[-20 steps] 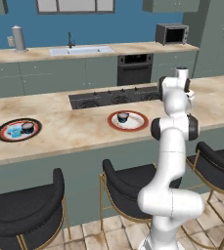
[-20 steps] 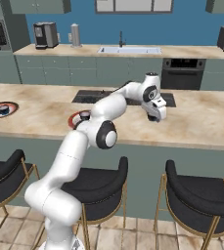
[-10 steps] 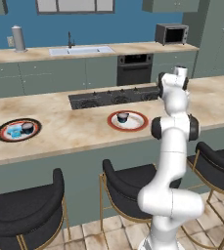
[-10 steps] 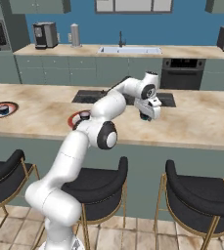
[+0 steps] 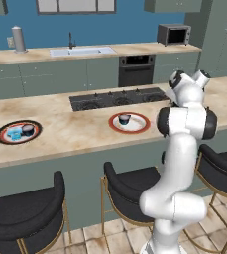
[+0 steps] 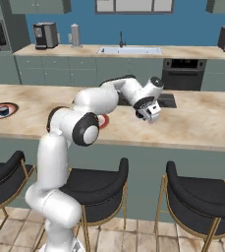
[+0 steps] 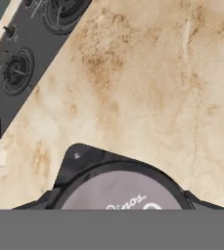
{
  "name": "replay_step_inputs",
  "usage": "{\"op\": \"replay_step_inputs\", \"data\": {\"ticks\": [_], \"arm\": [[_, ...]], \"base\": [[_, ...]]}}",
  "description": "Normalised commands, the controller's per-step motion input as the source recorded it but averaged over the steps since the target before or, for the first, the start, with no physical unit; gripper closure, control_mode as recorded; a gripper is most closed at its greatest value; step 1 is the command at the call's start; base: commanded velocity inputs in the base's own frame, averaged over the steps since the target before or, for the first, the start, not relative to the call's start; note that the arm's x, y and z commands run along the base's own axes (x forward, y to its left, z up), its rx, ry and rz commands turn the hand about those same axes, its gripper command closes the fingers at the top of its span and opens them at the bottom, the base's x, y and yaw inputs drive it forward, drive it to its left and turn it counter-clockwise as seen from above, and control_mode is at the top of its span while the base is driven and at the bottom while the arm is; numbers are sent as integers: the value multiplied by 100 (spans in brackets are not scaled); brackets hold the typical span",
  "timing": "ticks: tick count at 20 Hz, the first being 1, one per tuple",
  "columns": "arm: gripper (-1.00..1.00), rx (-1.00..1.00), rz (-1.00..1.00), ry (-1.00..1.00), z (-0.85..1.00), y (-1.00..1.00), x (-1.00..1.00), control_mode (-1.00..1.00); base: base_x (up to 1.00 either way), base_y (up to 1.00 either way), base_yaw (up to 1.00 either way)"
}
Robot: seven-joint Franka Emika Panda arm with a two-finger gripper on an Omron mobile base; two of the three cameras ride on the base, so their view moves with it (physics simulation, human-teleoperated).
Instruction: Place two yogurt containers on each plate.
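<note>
My gripper [image 6: 151, 114] hangs over the counter right of the cooktop, shut on a dark yogurt container [image 7: 121, 188] with a pale grey lid, which looms at the bottom of the hand view. The white red-rimmed plate [image 5: 142, 125] holds one dark cup [image 5: 124, 119]; the arm partly hides this plate [image 6: 104, 121] in the right base view. Far to the left, the dark-edged plate [image 5: 6, 139] carries the light blue cup [image 5: 15, 132] and a dark cup [image 5: 28, 130].
A black cooktop [image 5: 117, 98] is set into the beige counter [image 5: 75, 134] behind the plates, and its burners [image 7: 15, 68] show at the hand view's upper left. Dark bar stools [image 5: 135, 191] line the near side. Sink, oven and microwave stand along the back wall.
The hand with the dark cup has swung a little leftward and lower over the counter, toward the red-rimmed plate. Plates and their cups have not moved.
</note>
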Motion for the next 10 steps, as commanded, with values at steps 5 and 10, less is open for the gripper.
{"op": "replay_step_inputs", "data": {"ticks": [5, 10], "arm": [[100, -3, 0, -20, 38, 70, -72, -100], [100, -11, 0, 11, 80, 45, -4, -100]], "base": [[0, 0, 0], [0, 0, 0]]}}
